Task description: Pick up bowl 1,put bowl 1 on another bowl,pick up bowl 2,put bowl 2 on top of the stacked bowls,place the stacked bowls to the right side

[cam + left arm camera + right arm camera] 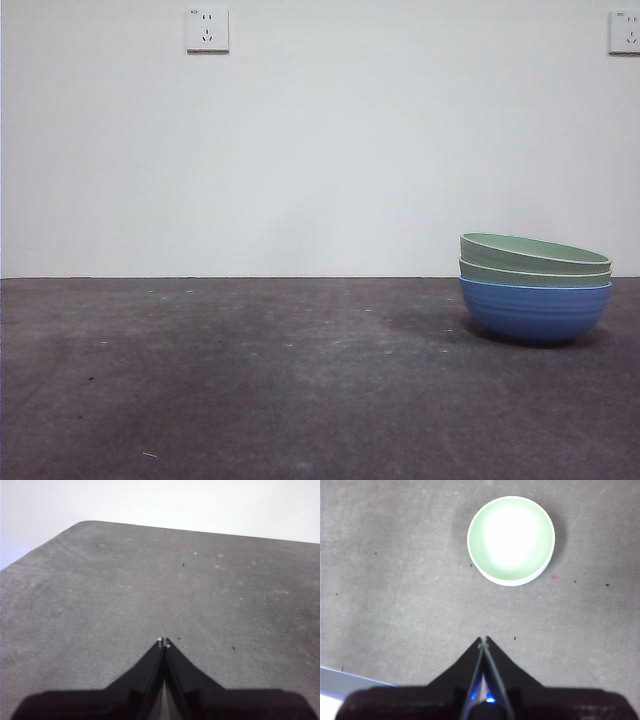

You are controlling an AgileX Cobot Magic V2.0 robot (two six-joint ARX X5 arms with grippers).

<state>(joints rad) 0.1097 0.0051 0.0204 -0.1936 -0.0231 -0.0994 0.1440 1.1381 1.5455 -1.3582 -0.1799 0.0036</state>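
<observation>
Blue ridged bowl (pixel 535 312) with two pale green bowls (pixel 533 256) nested inside stands at the right of the grey bench (pixel 250 390); left gripper (pixel 163 643) and right gripper (pixel 483 641) hang apart from it, fingers closed, empty

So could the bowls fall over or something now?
Maybe. The top green bowl sits tilted in the stack, not fully nested, so a bump could rock it or slide it off. The stack also stands near the right edge of the front view, so how much table lies beyond it cannot be seen. The right gripper hangs above with jaws shut; coming down, it could knock the rim.
</observation>
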